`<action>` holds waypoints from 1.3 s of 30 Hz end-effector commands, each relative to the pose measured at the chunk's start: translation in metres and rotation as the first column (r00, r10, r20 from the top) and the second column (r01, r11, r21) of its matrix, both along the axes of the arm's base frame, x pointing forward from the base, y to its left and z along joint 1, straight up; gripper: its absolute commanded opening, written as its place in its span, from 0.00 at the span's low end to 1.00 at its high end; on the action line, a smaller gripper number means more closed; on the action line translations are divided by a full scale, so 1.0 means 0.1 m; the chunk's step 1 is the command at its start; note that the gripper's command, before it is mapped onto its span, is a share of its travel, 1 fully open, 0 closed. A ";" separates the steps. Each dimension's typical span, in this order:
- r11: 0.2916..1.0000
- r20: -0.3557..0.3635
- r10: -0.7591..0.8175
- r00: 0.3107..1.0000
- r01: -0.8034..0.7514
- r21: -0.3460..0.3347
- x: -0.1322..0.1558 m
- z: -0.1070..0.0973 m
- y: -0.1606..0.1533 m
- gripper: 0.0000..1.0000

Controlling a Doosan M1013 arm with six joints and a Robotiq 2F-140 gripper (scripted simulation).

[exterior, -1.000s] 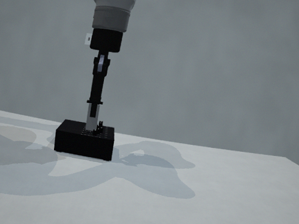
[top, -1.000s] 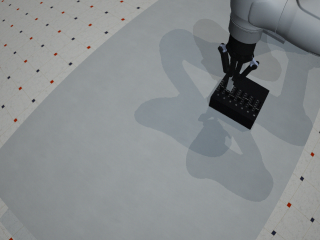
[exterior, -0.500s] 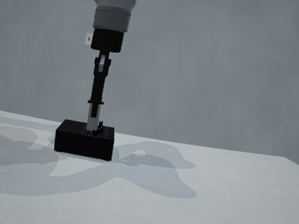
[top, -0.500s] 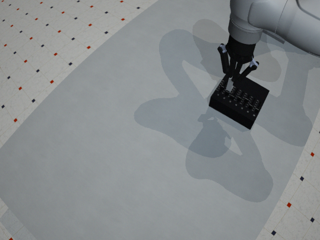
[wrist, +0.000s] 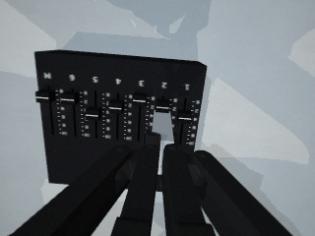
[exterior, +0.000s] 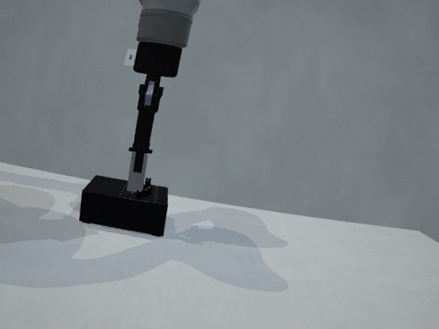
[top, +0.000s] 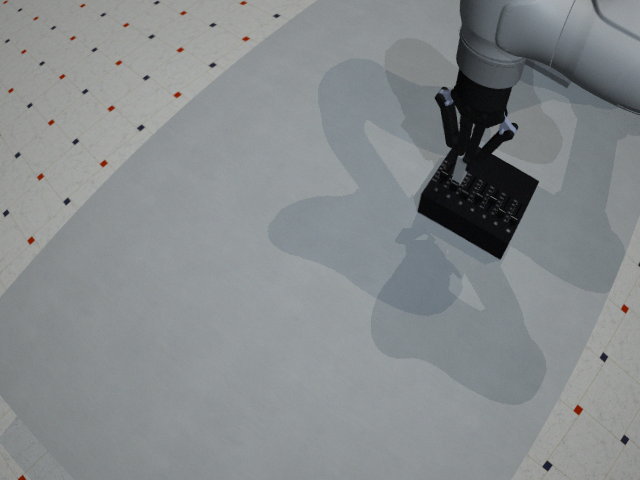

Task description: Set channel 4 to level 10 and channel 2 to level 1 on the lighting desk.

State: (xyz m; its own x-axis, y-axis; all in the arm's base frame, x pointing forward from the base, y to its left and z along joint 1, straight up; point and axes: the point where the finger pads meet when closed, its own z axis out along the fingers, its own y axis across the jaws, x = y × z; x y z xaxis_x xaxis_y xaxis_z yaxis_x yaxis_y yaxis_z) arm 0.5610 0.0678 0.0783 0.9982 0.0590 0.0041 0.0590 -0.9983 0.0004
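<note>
The black lighting desk (top: 465, 227) (exterior: 122, 211) (wrist: 69, 157) sits on the grey table top. In the wrist view its labels read M, 6, 5, 4, 3, 2, 1 from left to right, upside down. My gripper (top: 457, 175) (exterior: 135, 186) (wrist: 160, 123) is shut, points straight down and has its tips on the desk's top in the channel 2 lane, just below the channel 2 fader cap (wrist: 162, 105). I cannot tell whether the tips touch the cap. The channel 4 fader cap (wrist: 116, 104) sits at about the same height. Channels 5 and 1 sit lower in the picture; M, 6 and 3 sit higher.
The grey table top (top: 206, 258) (exterior: 320, 293) holds only the desk. A tiled floor (top: 77, 77) surrounds it. The white arm (top: 542, 36) reaches in from the upper right above the desk.
</note>
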 end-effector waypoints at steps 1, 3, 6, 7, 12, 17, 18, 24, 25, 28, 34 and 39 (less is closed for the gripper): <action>1.000 0.000 0.000 1.000 0.000 0.000 0.00 0.00 0.00 0.10; 1.000 0.000 0.000 1.000 0.000 0.000 0.00 0.00 0.00 0.10; 1.000 0.000 0.000 1.000 0.000 0.000 -0.01 0.00 0.00 0.10; 1.000 0.000 0.000 1.000 0.000 0.000 -0.01 0.00 0.00 0.10; 1.000 0.000 0.000 1.000 0.000 0.000 -0.03 0.00 0.00 0.10; 1.000 0.000 0.000 1.000 0.000 0.000 -0.05 0.00 0.00 0.10; 1.000 0.000 0.000 1.000 0.000 0.000 -0.06 0.00 0.00 0.10; 1.000 0.000 0.000 1.000 0.000 0.000 -0.06 0.01 0.00 0.10; 1.000 0.000 0.000 1.000 0.000 0.000 -0.06 0.01 0.00 0.10; 1.000 0.000 0.000 1.000 0.000 0.000 -0.06 0.03 0.00 0.10; 1.000 0.000 0.000 1.000 0.000 0.000 -0.06 0.16 0.00 0.10; 1.000 0.000 0.000 1.000 0.000 0.000 -0.06 0.31 0.00 0.10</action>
State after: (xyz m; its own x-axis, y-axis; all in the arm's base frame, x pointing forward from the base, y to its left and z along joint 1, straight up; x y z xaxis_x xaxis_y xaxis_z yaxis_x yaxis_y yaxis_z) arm 0.5550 0.0674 0.1012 0.9982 0.0590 0.0045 0.0590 -0.9983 0.0004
